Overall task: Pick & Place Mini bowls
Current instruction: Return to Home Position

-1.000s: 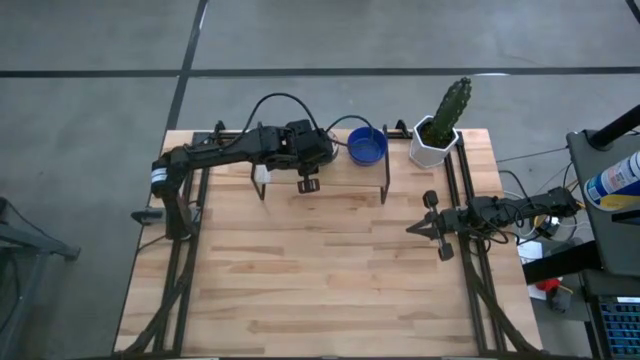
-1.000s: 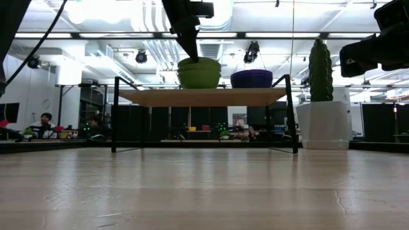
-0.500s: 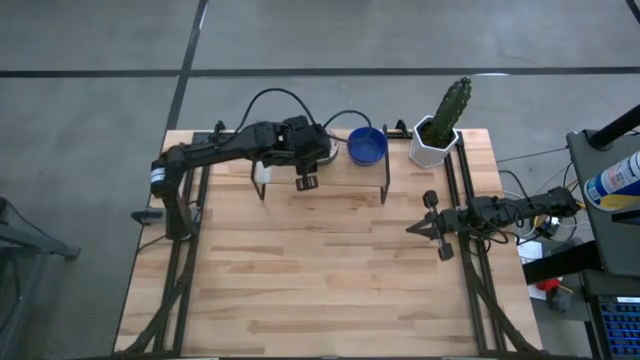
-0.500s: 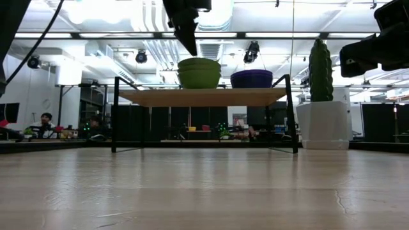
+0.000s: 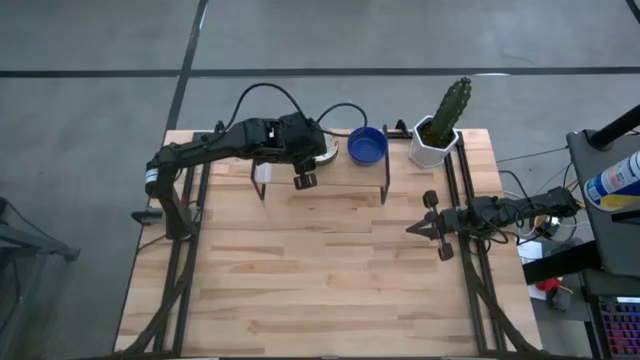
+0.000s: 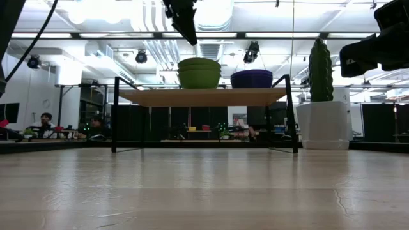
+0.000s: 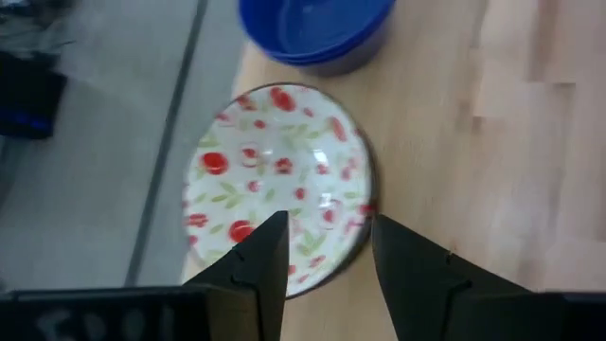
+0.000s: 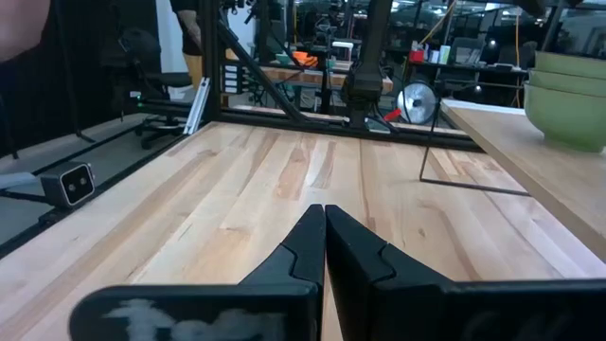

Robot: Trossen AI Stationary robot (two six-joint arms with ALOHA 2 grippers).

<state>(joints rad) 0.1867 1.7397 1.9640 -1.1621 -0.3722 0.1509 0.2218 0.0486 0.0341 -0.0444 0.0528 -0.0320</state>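
Left wrist view: left gripper [image 7: 327, 220] part open, empty, over patterned bowls [image 7: 275, 175] beside blue bowls [image 7: 312, 24]

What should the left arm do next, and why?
Probably lift and pull back toward its base: the left gripper hangs open, empty, above the patterned bowls stacked on the shelf beside the blue bowls. The right gripper waits shut at the right edge.

Both arms are matte black, built of jointed links: the left arm [image 5: 215, 148] wears a white band [image 5: 153, 178] and trails a looping black cable [image 5: 262, 92], the right arm [image 5: 510, 210] is slimmer, and the left gripper [image 7: 329, 227] has wedge-shaped dark fingers [image 7: 260, 260] and blurred white lettering [image 7: 66, 317].
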